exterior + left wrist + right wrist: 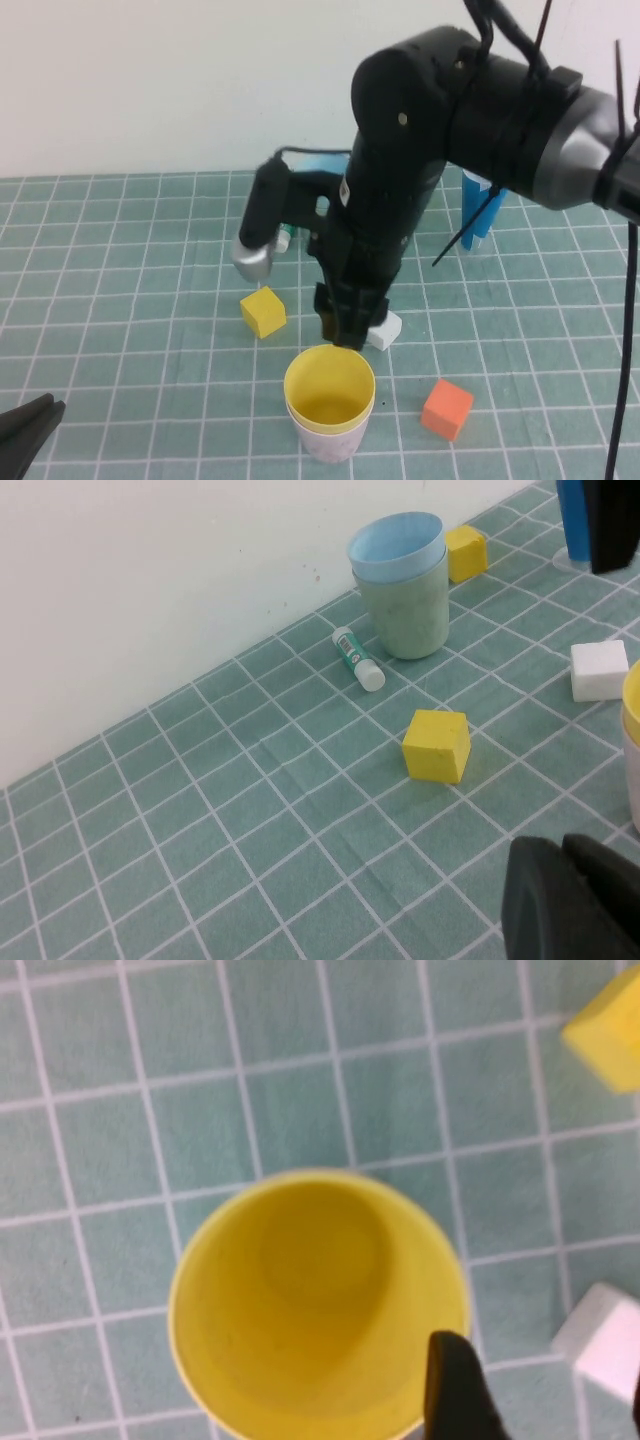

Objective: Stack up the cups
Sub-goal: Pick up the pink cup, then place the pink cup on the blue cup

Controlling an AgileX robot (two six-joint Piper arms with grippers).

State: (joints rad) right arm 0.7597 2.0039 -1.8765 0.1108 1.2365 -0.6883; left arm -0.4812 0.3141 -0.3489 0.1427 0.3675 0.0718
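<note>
A yellow cup (pixel 329 389) sits nested in a pale pink cup (pixel 328 444) near the table's front. It also shows in the right wrist view (pixel 315 1305) and at the edge of the left wrist view (pixel 632 702). My right gripper (pixel 345 330) hangs just above the cup's far rim, open and empty (pixel 545 1400), with one finger (pixel 455 1390) over the rim. A light blue cup (pixel 396 546) sits nested in a pale green cup (pixel 405 615) at the back, mostly hidden by the arm in the high view. My left gripper (pixel 30 425) is shut and empty at the front left corner (pixel 570 900).
A yellow cube (pixel 263 311), a white cube (pixel 385 330) and an orange cube (pixel 446 408) lie around the front stack. A glue stick (pixel 358 659) and a second yellow cube (pixel 466 552) lie near the back stack. A blue object (pixel 480 210) stands back right.
</note>
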